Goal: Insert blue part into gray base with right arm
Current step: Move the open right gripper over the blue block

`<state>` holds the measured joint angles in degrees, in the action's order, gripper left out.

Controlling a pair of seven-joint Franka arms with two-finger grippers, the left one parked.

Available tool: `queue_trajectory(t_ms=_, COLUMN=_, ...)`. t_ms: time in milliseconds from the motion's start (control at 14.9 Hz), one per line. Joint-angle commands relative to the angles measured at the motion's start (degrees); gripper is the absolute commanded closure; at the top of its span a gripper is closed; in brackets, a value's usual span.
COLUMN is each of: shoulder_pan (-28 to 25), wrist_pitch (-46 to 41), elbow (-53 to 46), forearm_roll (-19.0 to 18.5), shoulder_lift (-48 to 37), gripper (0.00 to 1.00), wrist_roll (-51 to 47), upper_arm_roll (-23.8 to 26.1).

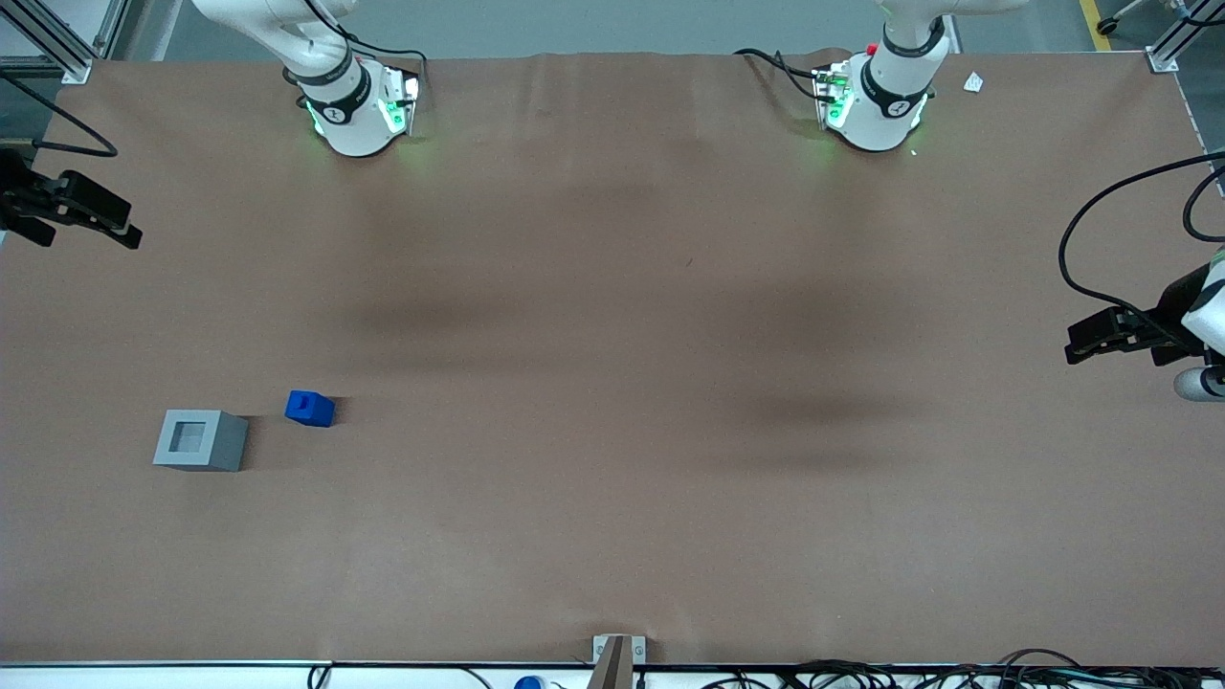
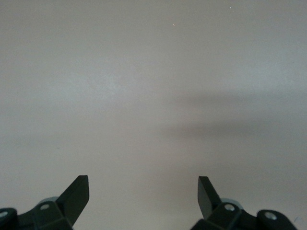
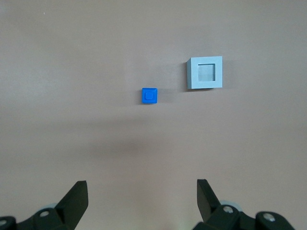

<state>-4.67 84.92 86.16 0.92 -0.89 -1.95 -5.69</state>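
The right arm [image 1: 337, 77] is glossy white, its round base ringed by a black band with a small white mark and lit green at the foot. A thin black cable [image 1: 383, 48] loops off it. Its hand [image 1: 122, 232], at ten o'clock over the table [image 1: 612, 287], is matte black and angular. Its wedge-shaped fingers [image 3: 76, 196] stand wide apart, with pale round screws at their roots.
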Motion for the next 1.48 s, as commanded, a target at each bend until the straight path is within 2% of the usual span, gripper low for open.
queue_trajectory(t_ms=0, shoulder_pan=-0.3, wrist_pitch=0.9, elbow=-0.3, forearm_roll=-0.9, shoulder_lift=0.0, gripper=0.0, wrist_roll=-0.7, upper_arm_roll=-0.1)
queue_trajectory(t_ms=872, shoulder_pan=-0.9, wrist_pitch=6.9, elbow=-2.2, forearm_roll=0.1, shoulder_lift=8.2, gripper=0.0, wrist_roll=-0.8, upper_arm_roll=0.0)
queue_trajectory(t_ms=1006, shoulder_pan=-1.2, wrist_pitch=9.6, elbow=-0.5, forearm_roll=0.1, shoulder_lift=9.2, gripper=0.03, wrist_roll=-0.9, upper_arm_roll=0.0)
queue_trajectory(t_ms=1409, shoulder_pan=-3.8, wrist_pitch=19.7, elbow=10.3, forearm_roll=0.0, shoulder_lift=9.5, gripper=0.03, wrist_roll=-5.4, upper_arm_roll=-0.1)
